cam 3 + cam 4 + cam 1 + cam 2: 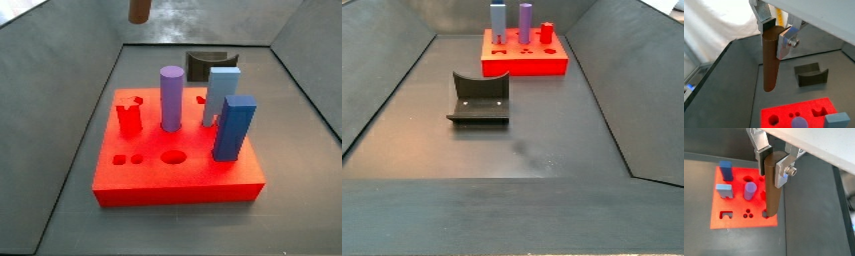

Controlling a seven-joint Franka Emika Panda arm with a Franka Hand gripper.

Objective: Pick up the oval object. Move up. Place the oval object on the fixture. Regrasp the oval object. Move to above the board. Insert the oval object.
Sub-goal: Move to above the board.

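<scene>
The gripper [774, 32] hangs high above the tabletop [422, 140], its fingers [787, 40] pinching the upper end of the oval object [769, 60], which hangs nearly vertical below them in both wrist views. The grip at one end leaves most of the peg's length free beneath the pads, which I judge suits a downward insertion. In a wrist view the oval object [771, 188] lies over the right edge of the board [731, 210], though how closely it lines up with any hole cannot be told from that angle. In a side view only the peg's lower tip [139, 10] shows at the upper edge, well above the board [174, 180], so clearance over the standing pieces looks ample. The purple peg [171, 97], the blue pegs [235, 127] and a small red piece [128, 118] already stand upright in the board, and the round hole [174, 156] in front is open. The fixture [478, 100] stands bare on the tabletop, well apart from the board [525, 55]. I judge the arm to be travelling to above the board, with the insertion not yet begun. The neighbouring upright pegs are the main obstruction risk on descent.
</scene>
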